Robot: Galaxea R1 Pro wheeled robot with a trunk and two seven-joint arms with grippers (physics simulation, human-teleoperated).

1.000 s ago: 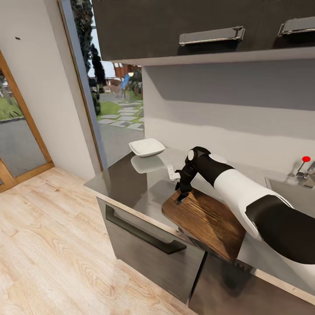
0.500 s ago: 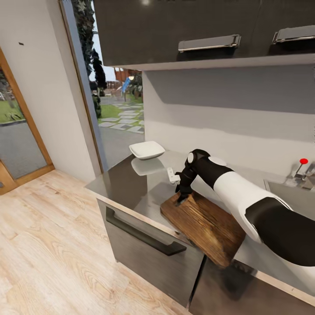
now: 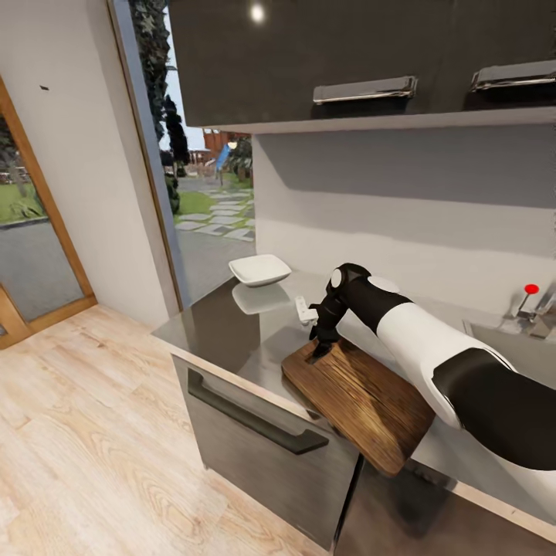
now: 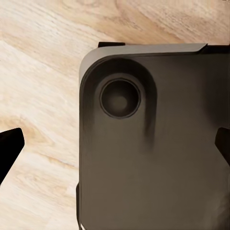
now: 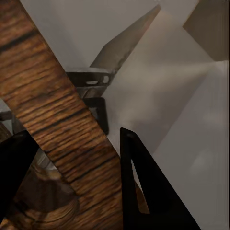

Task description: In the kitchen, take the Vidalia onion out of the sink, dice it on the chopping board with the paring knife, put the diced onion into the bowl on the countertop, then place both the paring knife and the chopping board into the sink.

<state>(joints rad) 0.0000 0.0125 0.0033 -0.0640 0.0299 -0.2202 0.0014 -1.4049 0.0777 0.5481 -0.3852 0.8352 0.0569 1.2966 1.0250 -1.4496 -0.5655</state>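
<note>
Glossy grey metallic countertop is carrying one dark wood-grain chopping board, rounded corners, overhanging the front edge. One squarish white bowl is sitting near the far corner. Right gripper is clamping the board's end; left gripper is hanging spread apart.

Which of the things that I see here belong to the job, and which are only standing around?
Belong to the job: chopping board, bowl, countertop, sink, paring knife, right gripper.

Only standing around: wall cabinets, drawer front, wooden floor.
</note>
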